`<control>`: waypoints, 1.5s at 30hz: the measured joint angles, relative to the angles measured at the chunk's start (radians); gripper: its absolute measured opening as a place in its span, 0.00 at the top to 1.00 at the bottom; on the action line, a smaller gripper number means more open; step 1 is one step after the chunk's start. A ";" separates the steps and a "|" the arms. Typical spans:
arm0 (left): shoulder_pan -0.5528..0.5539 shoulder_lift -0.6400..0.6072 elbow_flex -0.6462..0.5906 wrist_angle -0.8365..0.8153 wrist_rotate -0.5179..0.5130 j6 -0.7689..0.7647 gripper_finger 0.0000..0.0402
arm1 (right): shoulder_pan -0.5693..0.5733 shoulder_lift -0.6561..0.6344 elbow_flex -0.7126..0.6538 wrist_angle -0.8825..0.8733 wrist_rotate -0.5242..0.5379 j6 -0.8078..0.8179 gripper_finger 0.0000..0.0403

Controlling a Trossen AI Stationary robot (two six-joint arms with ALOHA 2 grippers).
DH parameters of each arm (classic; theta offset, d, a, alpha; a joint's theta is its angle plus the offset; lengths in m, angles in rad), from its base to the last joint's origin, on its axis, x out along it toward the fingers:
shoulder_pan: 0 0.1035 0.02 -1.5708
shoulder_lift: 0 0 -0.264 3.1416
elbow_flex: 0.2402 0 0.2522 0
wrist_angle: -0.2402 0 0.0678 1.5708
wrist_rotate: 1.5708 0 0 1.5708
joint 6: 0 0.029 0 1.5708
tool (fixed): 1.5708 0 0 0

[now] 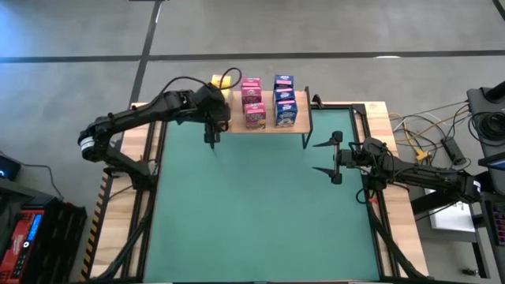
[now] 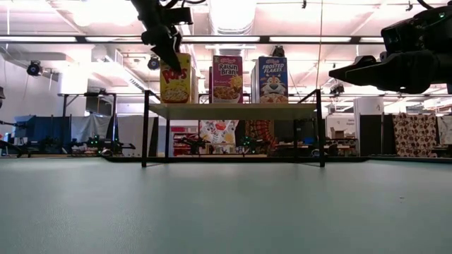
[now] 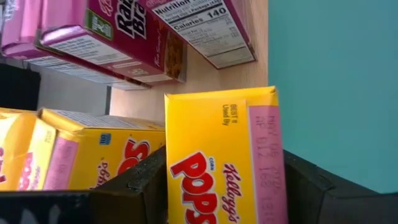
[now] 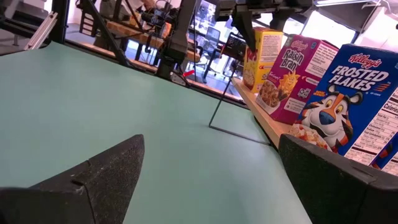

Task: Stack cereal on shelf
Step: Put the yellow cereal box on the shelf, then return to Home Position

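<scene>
At shelf left end: left claw grasping yellow cereal box | right claw released, mid-air over mat

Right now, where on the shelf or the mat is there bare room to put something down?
The green mat is bare between both arms. The shelf is crowded: pink boxes, blue boxes, and the left gripper holding a yellow box at its left end.

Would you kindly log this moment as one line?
left gripper: shut on yellow box at shelf | right gripper: open, waiting over mat
</scene>
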State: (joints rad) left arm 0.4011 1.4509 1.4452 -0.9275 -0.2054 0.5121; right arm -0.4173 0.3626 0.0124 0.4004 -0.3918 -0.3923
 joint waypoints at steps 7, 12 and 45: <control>0.002 -0.012 0.000 0.008 -0.001 0.011 0.49 | 0.000 0.000 0.000 0.000 0.000 0.000 0.11; 0.008 -0.015 0.000 0.012 -0.002 0.015 0.49 | 0.000 0.000 0.000 0.000 0.000 0.000 0.11; 0.009 -0.133 0.000 0.054 -0.020 0.021 0.49 | 0.000 0.000 0.000 0.000 0.000 0.000 0.11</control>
State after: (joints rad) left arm 0.4099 1.3183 1.4452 -0.8733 -0.2257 0.5329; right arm -0.4175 0.3630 0.0124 0.4003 -0.3916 -0.3923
